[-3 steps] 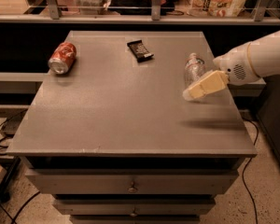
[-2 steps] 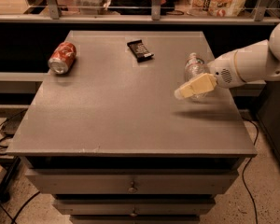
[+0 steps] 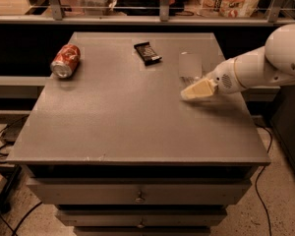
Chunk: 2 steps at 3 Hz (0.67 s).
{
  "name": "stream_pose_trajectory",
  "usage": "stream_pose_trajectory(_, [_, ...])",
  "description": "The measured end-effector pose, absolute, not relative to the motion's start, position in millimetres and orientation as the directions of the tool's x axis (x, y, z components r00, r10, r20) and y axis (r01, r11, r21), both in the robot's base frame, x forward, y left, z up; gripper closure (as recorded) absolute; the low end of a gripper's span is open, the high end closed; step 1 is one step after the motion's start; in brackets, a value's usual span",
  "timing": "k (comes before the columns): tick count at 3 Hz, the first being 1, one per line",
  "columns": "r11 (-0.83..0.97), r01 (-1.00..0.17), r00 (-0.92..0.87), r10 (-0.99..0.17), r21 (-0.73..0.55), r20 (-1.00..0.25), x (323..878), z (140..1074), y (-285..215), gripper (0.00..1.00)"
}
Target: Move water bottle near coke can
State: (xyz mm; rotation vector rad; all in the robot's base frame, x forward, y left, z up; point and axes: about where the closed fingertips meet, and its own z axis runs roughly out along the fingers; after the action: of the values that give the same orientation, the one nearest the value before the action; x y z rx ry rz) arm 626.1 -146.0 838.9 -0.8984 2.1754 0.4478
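The gripper point(image 3: 198, 89) is hovering low over the right side of the tabletop point(image 3: 123, 127), reaching in from the right on the white arm point(image 3: 265, 63). The water bottle point(image 3: 190, 66) is sitting just behind it, toward the far right of the surface. Whether the gripper is clenched on the bottle, only touching it, or released cannot be told, and neither can whether the bottle is standing or tilting.

The coke can point(image 3: 65, 60) is lying on its side well apart, near the far left edge, so most of the carry seems to be remaining.

The main risk is probably the bottle itself. It is light, thin-walled and crinkled, so a shallow or off-centre hold may be letting it slip or squirt free. A nudge from the side could be sending it off the nearby right edge. The can is resting on its round side close to the left edge, so a bottle set down against it could be rolling it off.

A dark snack bar wrapper point(image 3: 147, 52) is lying between the two at the far middle of the tabletop. A low, dragging path would likely be catching it. Drawers point(image 3: 137, 194) are sitting below the surface and cables point(image 3: 2, 141) are trailing on the floor at left.
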Motion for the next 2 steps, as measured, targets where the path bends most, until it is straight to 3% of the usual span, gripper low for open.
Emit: stream_pose_trajectory(2, [0.609,-0.793,-0.372,-0.52,-0.028,-0.769,632.6,876.0,-111.3,0.8])
